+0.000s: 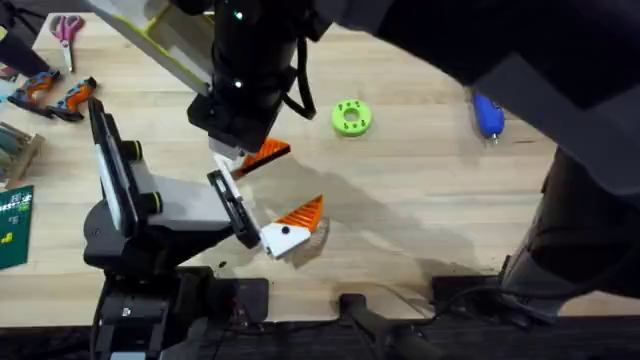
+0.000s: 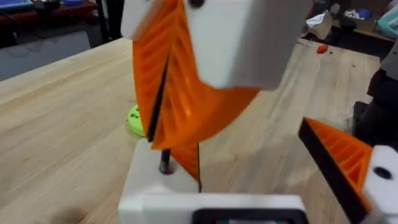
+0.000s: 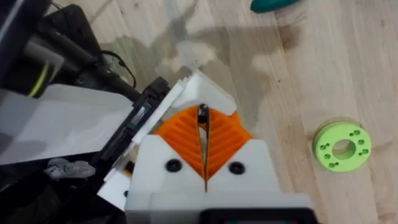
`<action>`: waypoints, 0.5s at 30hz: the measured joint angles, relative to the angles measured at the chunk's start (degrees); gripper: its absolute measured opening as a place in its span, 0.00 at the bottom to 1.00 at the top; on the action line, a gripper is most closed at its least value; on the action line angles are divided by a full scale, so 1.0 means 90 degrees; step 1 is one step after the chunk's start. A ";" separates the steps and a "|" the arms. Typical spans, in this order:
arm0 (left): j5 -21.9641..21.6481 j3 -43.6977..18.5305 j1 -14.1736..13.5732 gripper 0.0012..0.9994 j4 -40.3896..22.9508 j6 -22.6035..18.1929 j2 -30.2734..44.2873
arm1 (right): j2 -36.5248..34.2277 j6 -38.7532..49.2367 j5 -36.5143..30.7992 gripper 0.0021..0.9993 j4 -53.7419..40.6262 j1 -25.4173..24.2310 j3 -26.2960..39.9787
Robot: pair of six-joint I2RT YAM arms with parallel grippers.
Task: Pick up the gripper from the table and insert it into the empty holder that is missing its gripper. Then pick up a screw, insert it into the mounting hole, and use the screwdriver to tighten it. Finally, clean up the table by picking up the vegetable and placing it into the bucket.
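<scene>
The pale wooden worktop (image 1: pixel 420 200) is being crossed from the right by the right arm, which is showing large and dark under the overhead camera. Its right pincer (image 1: pixel 252 157) is being held over the left-centre of the worktop, directly above the left pincer (image 1: pixel 262 200). The left pincer is being held wide. One fitted orange finger (image 2: pixel 342 155) is standing well apart from the other, which is in the holder (image 2: pixel 152 180), the white block on the opposite jaw with a dark mounting hole in its face. The ribbed orange fingers of the right pincer are being pressed together. At their tips a small dark screw is being gripped and is being held at the mounting hole of the holder. Whether it is fully seated cannot be told. The blue screwdriver (image 1: pixel 487 115) is lying far off on the right side of the worktop, well apart from both pincers. A bright green ring (image 1: pixel 351 117) with small holes is lying between the screwdriver and the pincers, nearer to the pincers.
</scene>
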State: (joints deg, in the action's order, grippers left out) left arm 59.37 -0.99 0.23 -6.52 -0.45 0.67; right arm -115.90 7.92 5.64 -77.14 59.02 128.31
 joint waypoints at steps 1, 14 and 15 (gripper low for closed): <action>-0.0001 0.0000 0.0000 0.99 0.0000 0.0000 0.0000 | 0.0000 0.0000 0.0010 0.00 0.0000 0.0000 0.0000; 0.0000 0.0000 0.0000 0.99 0.0001 0.0000 0.0001 | 0.0000 0.0000 0.0050 0.00 -0.0007 -0.0012 0.0000; -0.0002 0.0000 0.0000 0.99 0.0002 0.0000 0.0000 | 0.0000 0.0000 0.0050 0.00 -0.0014 -0.0012 0.0000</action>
State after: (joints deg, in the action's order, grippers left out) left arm 59.36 -0.99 0.23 -6.51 -0.45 0.67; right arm -115.90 7.92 6.09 -77.27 58.92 128.31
